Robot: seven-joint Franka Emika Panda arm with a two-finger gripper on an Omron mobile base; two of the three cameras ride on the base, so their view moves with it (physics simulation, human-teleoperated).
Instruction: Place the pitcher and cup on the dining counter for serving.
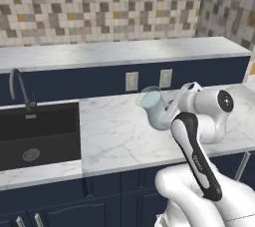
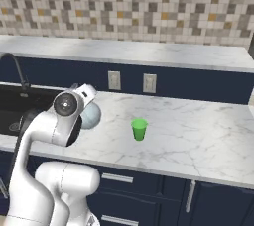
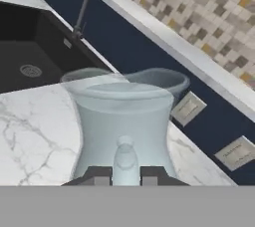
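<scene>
Far left: black sink [image 1: 35, 134] sunk into the light marble surface [image 1: 114, 136], dark curved faucet [image 1: 20, 89] behind its back edge. Behind the surface, dark navy wall panel with two pale outlets [image 1: 132, 81], and above that a higher marble ledge [image 1: 119, 52] under a mosaic tile wall [image 1: 99, 2].

Right of the sink: pale blue translucent glass pitcher [image 1: 153, 107] with round belly and narrower neck, seen in the left base view tilted against the white arm's two-finger tool [image 1: 172, 109]; whether lifted off the marble or resting on it, cannot tell. From the hand view, pitcher [image 3: 127, 121] close ahead, its thin handle [image 3: 124, 159] standing between the two dark tips of the tool [image 3: 125, 176], tips spread either side of it; pinching or merely bracketing the handle, cannot tell.

Further right, in the right base view: small bright green plain tumbler cup [image 2: 139, 129], upright on the marble, well apart from the pitcher [image 2: 91, 115].
</scene>
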